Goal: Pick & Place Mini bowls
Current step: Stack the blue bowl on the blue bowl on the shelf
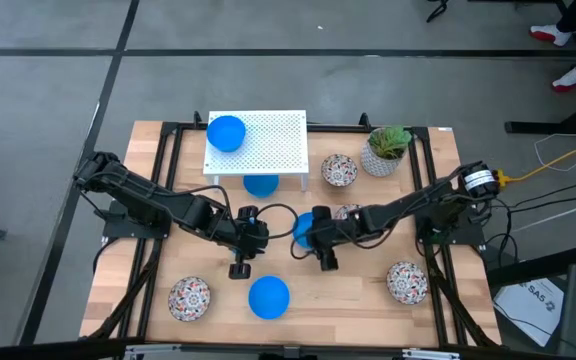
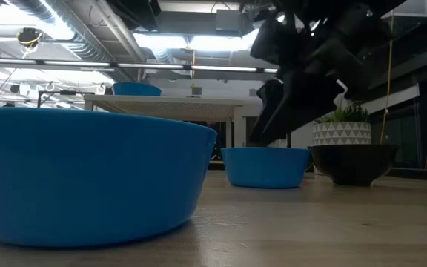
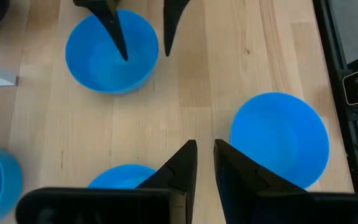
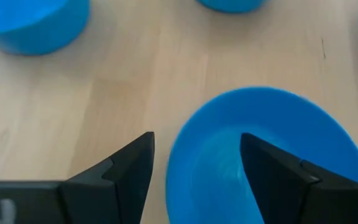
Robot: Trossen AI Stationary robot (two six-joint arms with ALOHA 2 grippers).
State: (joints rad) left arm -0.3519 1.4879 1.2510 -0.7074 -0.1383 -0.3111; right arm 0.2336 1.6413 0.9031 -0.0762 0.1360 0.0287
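Bowls lie scattered over my wooden tabletop [image 1: 368,300], blue ones and floral ones. My right gripper [image 4: 194,171] hangs near the middle of the tabletop with its fingers [image 4: 126,171] spread wide over the rim of a blue bowl [image 4: 266,155]: one finger stands outside the wall, the other inside the hollow, and neither is pressed to the rim, so I hold nothing yet. In the high view that same bowl [image 1: 304,228] sits just in front of the white perforated stand [image 1: 268,143]. My left gripper [image 3: 204,162] hovers to the left of it, high over the table, its fingers [image 3: 179,165] drawn nearly together with only a narrow slit between them and nothing in it. Another blue bowl [image 1: 268,297] rests near the front edge, one [image 1: 226,132] sits on top of the stand, and one [image 1: 261,184] lies under it. Floral bowls rest at the front left [image 1: 189,298], at the front right [image 1: 406,281], and beside the stand [image 1: 339,170], next to the potted plant [image 1: 383,150]; a fourth [image 1: 348,212] peeks out behind my right arm. In the low view the front blue bowl [image 2: 87,178] fills the foreground.
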